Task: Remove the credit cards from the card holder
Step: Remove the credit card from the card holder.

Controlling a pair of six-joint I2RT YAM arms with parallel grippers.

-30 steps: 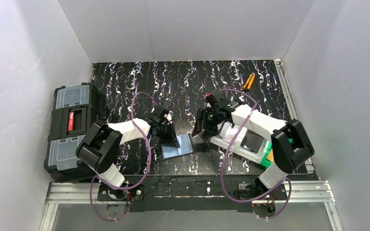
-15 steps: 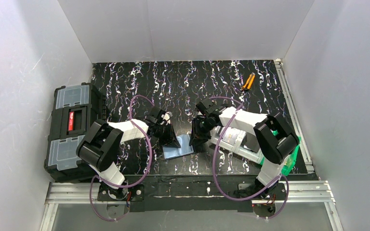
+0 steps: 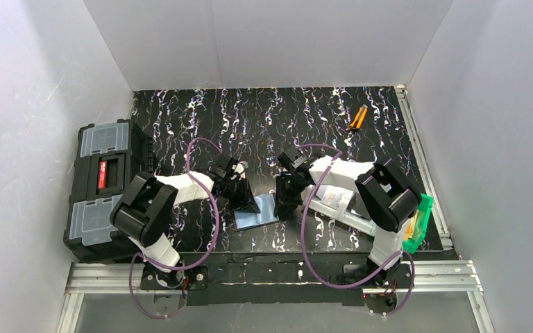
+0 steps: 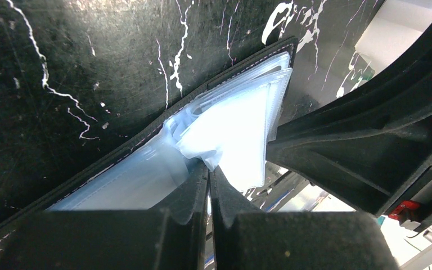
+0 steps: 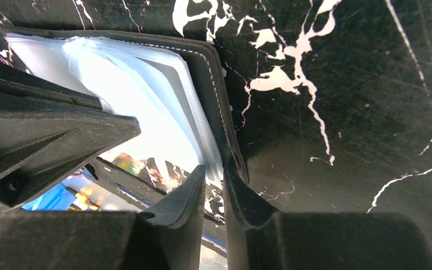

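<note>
Card holder: the card holder [image 3: 258, 216] lies open on the black, white-streaked tabletop [image 3: 264, 118], between the two arms, its glossy blue-grey inside facing up.
Left hand: the left hand [image 3: 245, 201] is at the holder's left part. Its fingers are pressed together, nipping a fold of clear pocket [image 4: 230, 129] at their tips.
Right hand: the right hand [image 3: 286, 202] is at the holder's right edge, fingers nearly together, closing on the edges of the clear sleeves, with the stitched black cover outside them.
Pocket contents: glare on the plastic; cannot tell.
Toolbox: a black toolbox [image 3: 104, 184] sits at the tabletop's left edge, well apart.
Orange-handled tool: an orange-handled tool [image 3: 357, 118] lies near the far right corner.
Green bin: a green bin [image 3: 422, 220] stands beside the right arm.
</note>
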